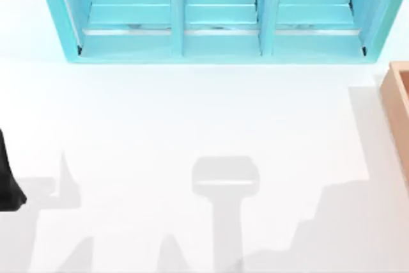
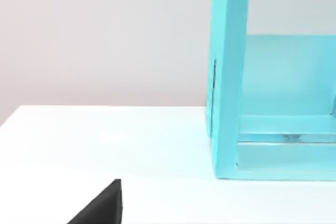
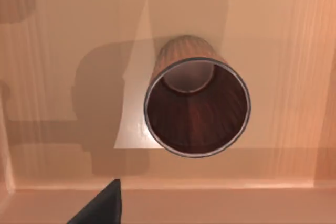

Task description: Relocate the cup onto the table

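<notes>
Matte black left arm, tapered, unmarked; black wedge-shaped gripper part

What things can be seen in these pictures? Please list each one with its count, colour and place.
cup: one, reddish-brown with dark inside, standing upright on the floor of the wooden box.
wooden box: one, tan, at the table's right edge.
shelf unit: one, turquoise, three bays, at the far side of the table.
table: one, white, under everything.
left arm: one, black, at the table's left edge.
right gripper: one, black, above the box near the cup.
</notes>
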You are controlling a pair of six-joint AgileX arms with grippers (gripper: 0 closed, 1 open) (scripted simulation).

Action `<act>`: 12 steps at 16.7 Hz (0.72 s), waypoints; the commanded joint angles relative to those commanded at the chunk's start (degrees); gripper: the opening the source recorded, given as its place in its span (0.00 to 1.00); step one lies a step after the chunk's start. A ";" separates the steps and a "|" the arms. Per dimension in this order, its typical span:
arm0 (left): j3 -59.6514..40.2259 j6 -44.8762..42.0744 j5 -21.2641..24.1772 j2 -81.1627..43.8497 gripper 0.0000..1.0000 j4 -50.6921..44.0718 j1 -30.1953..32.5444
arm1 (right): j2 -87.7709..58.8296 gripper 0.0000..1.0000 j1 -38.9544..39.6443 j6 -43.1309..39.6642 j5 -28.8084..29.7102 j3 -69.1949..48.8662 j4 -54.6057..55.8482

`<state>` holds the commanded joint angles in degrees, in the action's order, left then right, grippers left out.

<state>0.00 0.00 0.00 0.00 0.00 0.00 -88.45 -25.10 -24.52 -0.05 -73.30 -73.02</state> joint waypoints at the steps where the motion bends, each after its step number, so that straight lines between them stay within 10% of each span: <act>1: 0.00 0.00 0.00 0.00 1.00 0.00 0.00 | -1.24 1.00 -0.53 -0.53 -0.01 -1.28 -1.28; 12: 0.00 0.00 0.00 0.00 1.00 0.00 0.00 | -3.37 1.00 -0.69 -0.65 -0.03 3.64 4.60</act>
<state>0.00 0.00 0.00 0.00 0.00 0.00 -91.82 -25.80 -25.17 -0.08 -69.66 -68.42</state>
